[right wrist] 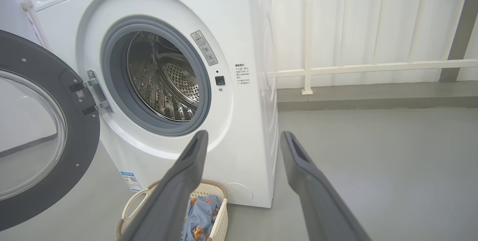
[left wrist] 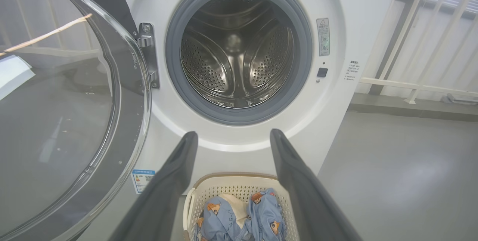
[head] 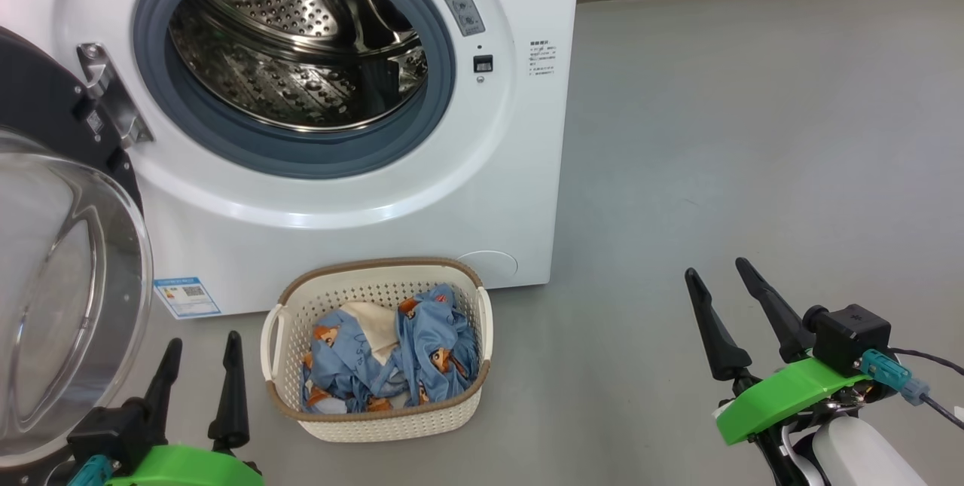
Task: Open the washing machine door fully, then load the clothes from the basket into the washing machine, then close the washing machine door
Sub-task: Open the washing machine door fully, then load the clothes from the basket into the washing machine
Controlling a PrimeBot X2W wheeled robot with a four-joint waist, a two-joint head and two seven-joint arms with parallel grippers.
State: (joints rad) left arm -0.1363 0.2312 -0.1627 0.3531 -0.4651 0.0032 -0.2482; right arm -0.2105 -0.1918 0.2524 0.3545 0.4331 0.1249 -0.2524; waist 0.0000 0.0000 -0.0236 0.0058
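Note:
The white washing machine (head: 354, 200) stands with its steel drum (head: 301, 41) exposed. Its round door (head: 68, 298), black-rimmed with a clear glass bowl, hangs swung out to the left on its hinge (head: 109, 94). On the floor before the machine sits the cream basket (head: 376, 418), holding light blue printed clothes (head: 422, 350) and a cream cloth (head: 373, 324). My left gripper (head: 199, 346) is open, just left of the basket and beside the door. My right gripper (head: 719, 275) is open over bare floor, well right of the basket. The left wrist view looks between its fingers (left wrist: 179, 170) at the drum (left wrist: 237, 50) and basket (left wrist: 239, 188).
Grey floor (head: 753, 132) stretches right of the machine. A low kerb (right wrist: 373, 95) and white railing (right wrist: 373, 67) run behind it. A blue label sticker (head: 187, 296) sits low on the machine's front, near the door's edge.

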